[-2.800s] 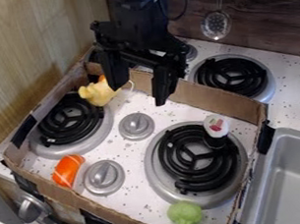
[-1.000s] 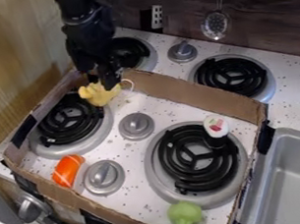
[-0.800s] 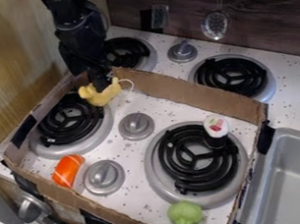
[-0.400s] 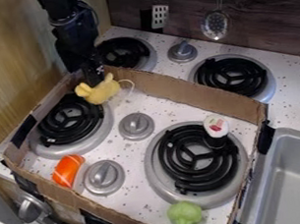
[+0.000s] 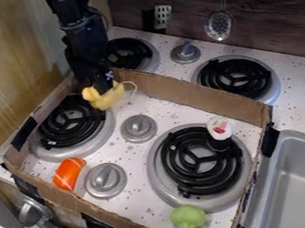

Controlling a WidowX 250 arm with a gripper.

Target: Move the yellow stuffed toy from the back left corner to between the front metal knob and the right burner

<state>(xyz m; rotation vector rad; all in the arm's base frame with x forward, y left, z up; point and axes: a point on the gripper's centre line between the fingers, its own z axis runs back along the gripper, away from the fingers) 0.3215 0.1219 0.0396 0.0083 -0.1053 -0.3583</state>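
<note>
Camera view: the black claw (image 5: pixel 104 88) hangs at the upper left, its tip down against the top of the yellow toy mouse (image 5: pixel 113 97).
The mouse lies directly below the claw, inside the cardboard border (image 5: pixel 195 101) near its far left corner, beside the upper right edge of the left burner (image 5: pixel 73 122); its pale string tail (image 5: pixel 136 86) curls out to the right. Whether the claw is apart, together or clamped on the mouse cannot be told. One gray knob (image 5: pixel 138 128) stands to the right of that burner, and another (image 5: pixel 106 180) is below it, with an orange toy (image 5: pixel 68 173) just beside. On the right, a white-topped object (image 5: pixel 219 128) sits at the upper edge of the large burner (image 5: pixel 159 180), and a green toy broccoli (image 5: pixel 187 218) lies at its lower edge.
</note>
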